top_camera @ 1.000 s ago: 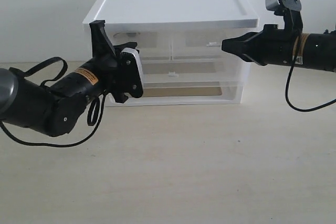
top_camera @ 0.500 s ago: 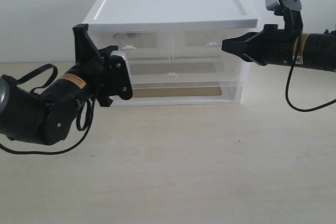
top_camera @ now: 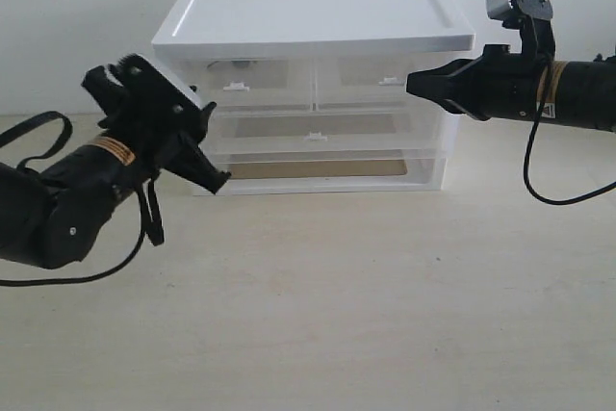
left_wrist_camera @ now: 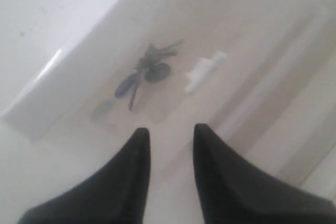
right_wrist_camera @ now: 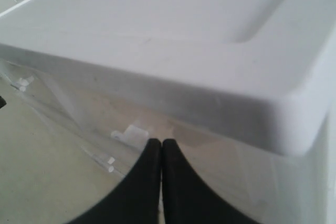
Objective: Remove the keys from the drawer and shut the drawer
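Note:
The keys [left_wrist_camera: 146,68] lie inside the left-hand translucent drawer [top_camera: 252,76], with a blue fob [left_wrist_camera: 126,84] among them. They show as a dim dark shape [top_camera: 239,64] behind the drawer's front. The small white tab handle [left_wrist_camera: 204,70] is beside them in the left wrist view. The drawer front looks level with the other fronts. My left gripper [left_wrist_camera: 170,130] is open and empty, just short of the drawer front, low at the unit's left corner [top_camera: 214,178]. My right gripper [top_camera: 412,83] is shut on nothing, its tips [right_wrist_camera: 161,143] close to the right-hand drawer's front.
The white-topped unit [top_camera: 308,9] stands at the back of the beige table. It also has a matching right-hand drawer with a tab [right_wrist_camera: 133,130] and two full-width drawers [top_camera: 318,128] below. Black cables hang under both arms.
My left arm has drawn back to the left and down, away from the drawer front, and its wrist has rolled. The right arm has not moved.

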Robot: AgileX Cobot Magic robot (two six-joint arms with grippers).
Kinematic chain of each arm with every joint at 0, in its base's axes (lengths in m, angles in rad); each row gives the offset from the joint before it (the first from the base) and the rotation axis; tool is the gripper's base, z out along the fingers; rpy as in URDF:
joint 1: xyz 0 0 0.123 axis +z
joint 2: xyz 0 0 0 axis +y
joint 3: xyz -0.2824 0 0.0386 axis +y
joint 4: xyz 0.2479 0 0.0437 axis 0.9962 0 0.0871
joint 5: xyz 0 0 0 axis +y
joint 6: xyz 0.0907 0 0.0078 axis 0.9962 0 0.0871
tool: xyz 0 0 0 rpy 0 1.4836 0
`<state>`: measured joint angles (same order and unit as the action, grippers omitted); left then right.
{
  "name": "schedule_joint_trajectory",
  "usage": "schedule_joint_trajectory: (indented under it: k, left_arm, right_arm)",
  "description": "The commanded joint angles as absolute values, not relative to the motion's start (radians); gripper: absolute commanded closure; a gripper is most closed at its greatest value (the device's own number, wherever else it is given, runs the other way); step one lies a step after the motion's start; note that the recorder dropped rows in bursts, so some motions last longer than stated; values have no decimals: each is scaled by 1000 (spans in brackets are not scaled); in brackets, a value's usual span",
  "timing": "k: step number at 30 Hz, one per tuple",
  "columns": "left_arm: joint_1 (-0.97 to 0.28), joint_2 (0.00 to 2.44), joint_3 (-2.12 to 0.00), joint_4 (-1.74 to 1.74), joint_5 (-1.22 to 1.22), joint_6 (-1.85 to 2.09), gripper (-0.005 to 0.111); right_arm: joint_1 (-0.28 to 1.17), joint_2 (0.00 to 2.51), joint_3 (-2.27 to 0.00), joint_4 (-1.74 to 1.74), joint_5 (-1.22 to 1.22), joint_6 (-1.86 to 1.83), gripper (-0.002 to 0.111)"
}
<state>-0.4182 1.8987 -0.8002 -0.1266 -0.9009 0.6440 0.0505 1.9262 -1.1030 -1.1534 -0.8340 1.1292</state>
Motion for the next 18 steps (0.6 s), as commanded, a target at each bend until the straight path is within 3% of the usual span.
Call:
schedule_joint_trajectory:
  k: [1,10,18]
  left_arm:
    - [-339,1867,-804,27,-862,198,70]
    - [-122,1862,-870,1002,-897,-721,68]
    - [-33,1895,-952,1093,-1000,-763,68]
  right_arm:
    - [44,1927,-1119,-1097,-781,1126,108]
    - [44,1927,-1119,-1097,-781,1126,108]
    - [44,1927,-1119,-1096,-781,1128,108]
